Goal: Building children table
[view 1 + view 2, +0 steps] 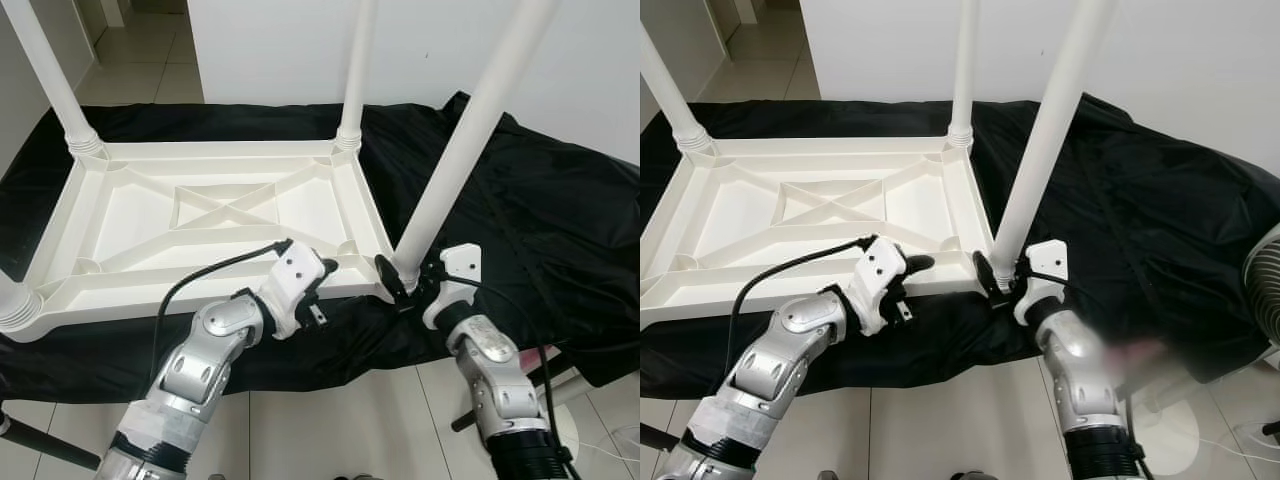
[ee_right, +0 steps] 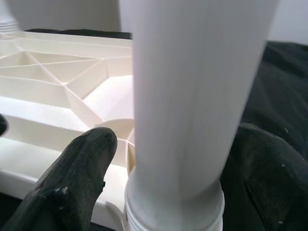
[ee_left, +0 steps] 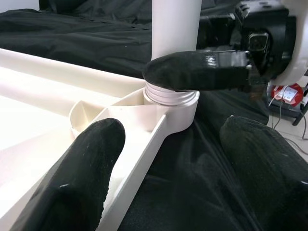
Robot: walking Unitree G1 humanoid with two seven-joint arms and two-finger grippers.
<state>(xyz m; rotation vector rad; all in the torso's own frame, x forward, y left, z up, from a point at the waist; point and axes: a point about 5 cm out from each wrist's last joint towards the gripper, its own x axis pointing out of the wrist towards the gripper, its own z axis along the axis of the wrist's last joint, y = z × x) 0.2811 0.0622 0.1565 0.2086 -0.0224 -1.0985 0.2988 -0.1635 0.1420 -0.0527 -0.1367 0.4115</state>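
Note:
A white plastic children's table (image 1: 110, 300) lies upside down on a black cloth (image 1: 540, 210). Three legs stand in its corners: far left (image 1: 50, 70), far right (image 1: 357, 60) and near left (image 1: 15, 305). A fourth leg (image 1: 460, 140) stands tilted in the near right corner socket. My right gripper (image 1: 405, 282) is open around the base of this leg, one finger (image 3: 192, 72) lying across its threaded collar. In the right wrist view the leg (image 2: 192, 96) stands between the fingers. My left gripper (image 1: 328, 290) is open at the table's near rim, just left of that corner, its fingers astride the rim.
The cloth covers a low surface whose front edge runs just before my arms, with tiled floor (image 1: 330, 420) below. A white wall (image 1: 560, 60) rises behind. A fan (image 1: 1265, 290) stands at the right, and a dark stand leg (image 1: 40, 440) at the lower left.

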